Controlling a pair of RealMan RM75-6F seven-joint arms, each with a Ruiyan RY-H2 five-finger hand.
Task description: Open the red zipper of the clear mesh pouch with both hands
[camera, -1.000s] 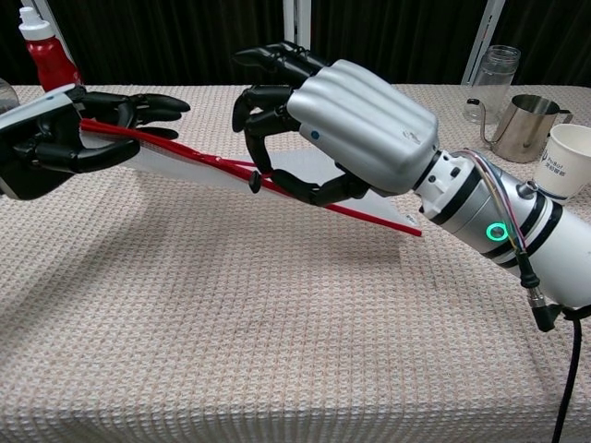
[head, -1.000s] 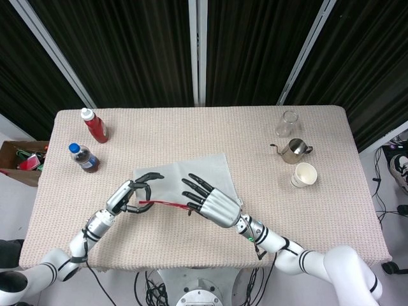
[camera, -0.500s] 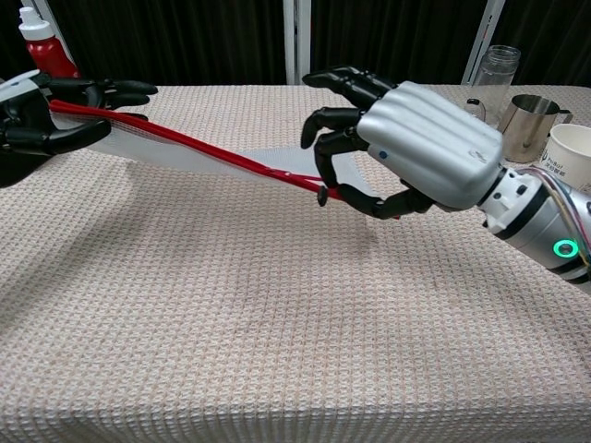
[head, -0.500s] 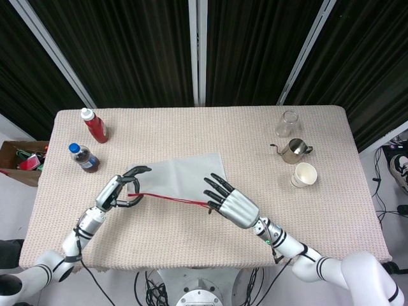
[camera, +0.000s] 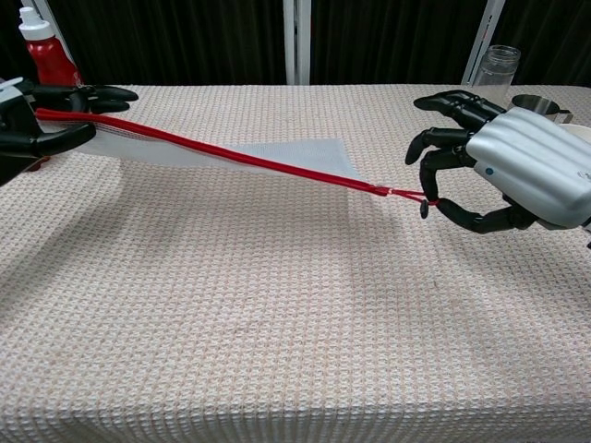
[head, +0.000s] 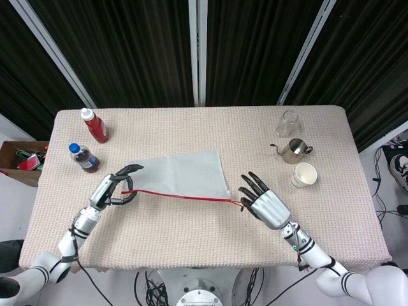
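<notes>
Since the earlier frames both robot hands have drawn apart: the right robot hand (head: 262, 203) has slid rightward along the red zipper (head: 182, 195) to the pouch's right corner, and the left robot hand (head: 115, 189) has shifted a little further left.

From the head view, the clear mesh pouch (head: 178, 173) lies stretched across the middle of the table (head: 191, 131), its near edge marked by the zipper line running left to right. The left robot hand is clamped on the pouch's left end. The right robot hand sits just beyond the right end, its thumb and a finger pinching the zipper pull while the other fingers are spread. The table is covered in a beige woven cloth. A red bottle (head: 94, 125) and a dark bottle with a blue cap (head: 83, 157) stand near the far left corner. A clear glass (head: 289, 123), a steel pitcher (head: 294, 150) and a white paper cup (head: 304, 174) stand at the far right. Black curtains hang behind the table, and a cardboard box (head: 19, 159) sits on the floor at the left.

From the chest view, the zipper (camera: 222, 155) rises as a taut red line from the right robot hand (camera: 499, 175) up to the left robot hand (camera: 42, 125), lifting the pouch (camera: 277, 152) off the cloth at its left end. The small pull (camera: 424, 205) is pinched at the right fingertips. The red bottle (camera: 46, 51) stands at the far left.
</notes>
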